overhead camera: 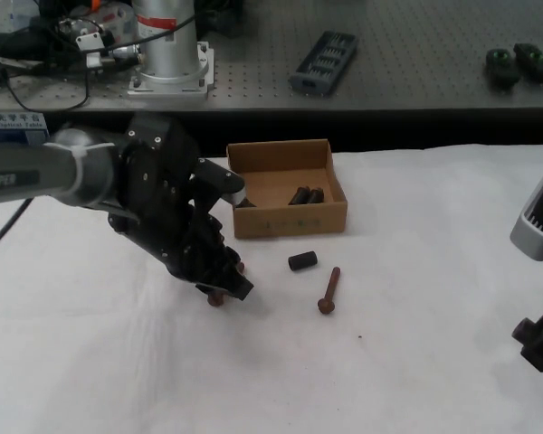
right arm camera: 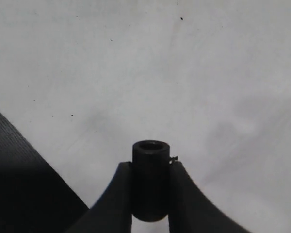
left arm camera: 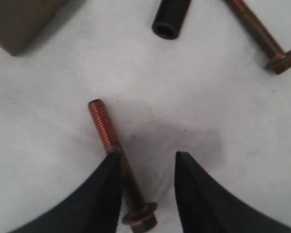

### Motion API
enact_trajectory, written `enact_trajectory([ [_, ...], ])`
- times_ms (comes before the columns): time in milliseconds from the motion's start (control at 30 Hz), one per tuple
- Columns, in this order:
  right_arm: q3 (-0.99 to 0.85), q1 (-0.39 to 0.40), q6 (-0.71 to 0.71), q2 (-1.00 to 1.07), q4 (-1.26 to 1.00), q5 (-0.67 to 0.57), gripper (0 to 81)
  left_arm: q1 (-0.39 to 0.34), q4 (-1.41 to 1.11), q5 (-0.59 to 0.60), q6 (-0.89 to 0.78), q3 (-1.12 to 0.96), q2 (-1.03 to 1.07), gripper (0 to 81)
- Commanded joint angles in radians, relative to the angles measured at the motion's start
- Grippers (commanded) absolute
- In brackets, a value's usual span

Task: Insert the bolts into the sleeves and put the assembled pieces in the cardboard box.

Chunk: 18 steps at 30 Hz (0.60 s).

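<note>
My left gripper point(left arm camera: 148, 156) is open and low over the white cloth. A copper bolt point(left arm camera: 109, 136) lies on the cloth along the inner edge of one finger point(left arm camera: 104, 194), its head toward the wrist; in the high view this bolt point(overhead camera: 216, 297) peeks out under the left gripper point(overhead camera: 224, 287). A loose black sleeve point(overhead camera: 302, 261) point(left arm camera: 170, 19) and a second bolt point(overhead camera: 328, 290) point(left arm camera: 262, 34) lie just beyond. My right gripper point(right arm camera: 150, 167) is shut on another black sleeve point(right arm camera: 150, 187), bore facing outward, above bare cloth. The cardboard box point(overhead camera: 294, 219) holds a few dark pieces point(overhead camera: 305, 195).
The right arm point(overhead camera: 541, 226) hangs at the high view's right edge. Behind the cloth is a perforated bench with a metal post point(overhead camera: 167, 41), a black tray point(overhead camera: 323, 60) and cables. A dark mat edge point(right arm camera: 19, 189) borders the cloth near the right gripper.
</note>
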Motion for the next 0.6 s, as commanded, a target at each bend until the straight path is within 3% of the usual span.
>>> enact_trajectory([
  [0, -0.004, -0.006, 0.009, -0.010, -0.012, -0.028, 2.8, -0.003, 0.011, -0.073, 0.017, -0.052, 0.054, 27.0],
  [367, -0.004, -0.006, 0.009, -0.010, -0.027, -0.028, 2.8, -0.003, 0.047, -0.088, 0.017, -0.056, 0.088, 25.8],
  [567, -0.004, -0.020, 0.012, -0.010, -0.026, -0.028, 2.8, -0.003, 0.087, -0.098, 0.017, -0.056, 0.088, 17.2],
])
